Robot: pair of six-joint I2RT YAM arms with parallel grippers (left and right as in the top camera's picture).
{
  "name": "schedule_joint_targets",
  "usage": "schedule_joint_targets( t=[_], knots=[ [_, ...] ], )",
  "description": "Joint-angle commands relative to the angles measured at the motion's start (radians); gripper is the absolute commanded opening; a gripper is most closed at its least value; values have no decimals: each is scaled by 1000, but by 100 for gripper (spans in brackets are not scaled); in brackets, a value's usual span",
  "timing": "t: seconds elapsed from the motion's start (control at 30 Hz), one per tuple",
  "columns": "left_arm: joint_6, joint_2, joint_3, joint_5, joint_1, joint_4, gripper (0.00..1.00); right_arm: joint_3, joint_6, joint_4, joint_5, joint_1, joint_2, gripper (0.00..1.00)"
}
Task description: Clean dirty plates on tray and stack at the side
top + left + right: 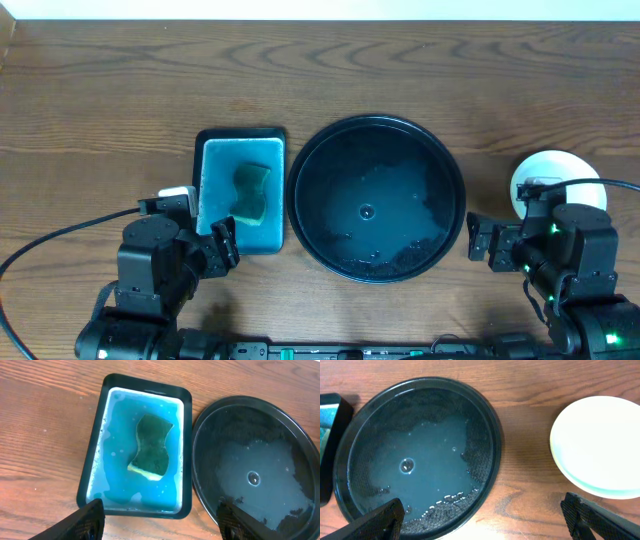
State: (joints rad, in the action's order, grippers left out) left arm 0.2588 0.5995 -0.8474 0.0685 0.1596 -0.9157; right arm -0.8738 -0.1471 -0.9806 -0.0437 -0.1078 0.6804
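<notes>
Since the tray [400,165] in the middle of the overhead view holds only a film of water and suds, the cleaning and stacking look finished. The plates [600,440] sit nested at the right of the frame, on the desk [100,100] just beside the tray; a mint edge shows under the pale top one, though the count cannot be told. The sponge [152,445] lies in the basin [145,382] left of the tray. The left fingers [85,522] are apart and empty at lower left, and the right fingers [600,522] are spread wide, empty, at lower right. Little seems left to do beyond pulling both arms clear.
</notes>
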Motion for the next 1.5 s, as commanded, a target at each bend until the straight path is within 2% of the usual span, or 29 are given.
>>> schedule_joint_targets(
  t=[0.0,0.37,0.6,0.9,1.13,1.47],
  knots=[
    [5,0,6,-2,3,0,73,8,14,-8,13,-9,-1,99],
    [5,0,6,-2,3,0,73,14,14,-1,19,-5,-53,99],
    [5,0,6,-2,3,0,73,94,14,98,23,105,-163,99],
    [5,0,6,-2,3,0,73,396,13,497,-68,154,-418,99],
    [5,0,6,-2,3,0,73,592,14,798,-66,128,-546,99],
    [5,0,6,-2,3,0,73,818,14,1133,-73,115,-676,99]
  ],
)
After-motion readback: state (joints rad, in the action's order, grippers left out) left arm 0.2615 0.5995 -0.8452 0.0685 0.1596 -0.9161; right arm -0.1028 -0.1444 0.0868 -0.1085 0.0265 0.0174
